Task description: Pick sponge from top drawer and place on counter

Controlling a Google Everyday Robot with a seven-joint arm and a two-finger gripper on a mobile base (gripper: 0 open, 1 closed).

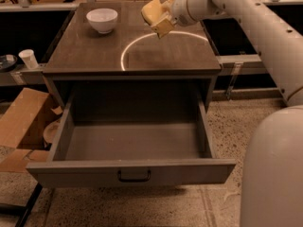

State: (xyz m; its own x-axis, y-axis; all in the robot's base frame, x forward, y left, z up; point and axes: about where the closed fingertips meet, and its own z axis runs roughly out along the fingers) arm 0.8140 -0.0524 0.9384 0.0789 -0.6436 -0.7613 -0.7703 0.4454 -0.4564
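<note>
My gripper (161,17) is starting to open around the pale-yellow sponge (153,11) and holds it a little above the far part of the dark brown counter (94,51), near the top of the thin white circle arc (142,39). The white arm reaches in from the upper right. The top drawer (130,171) stands pulled fully open below the counter; its grey inside is bare and its small dark bar handle (134,176) is at the front centre.
A white bowl (102,20) sits on the counter's far left. A white paper cup (29,58) stands on a ledge to the left. Cardboard pieces (21,122) lie on the speckled floor left of the drawer. My white base (274,174) fills the lower right.
</note>
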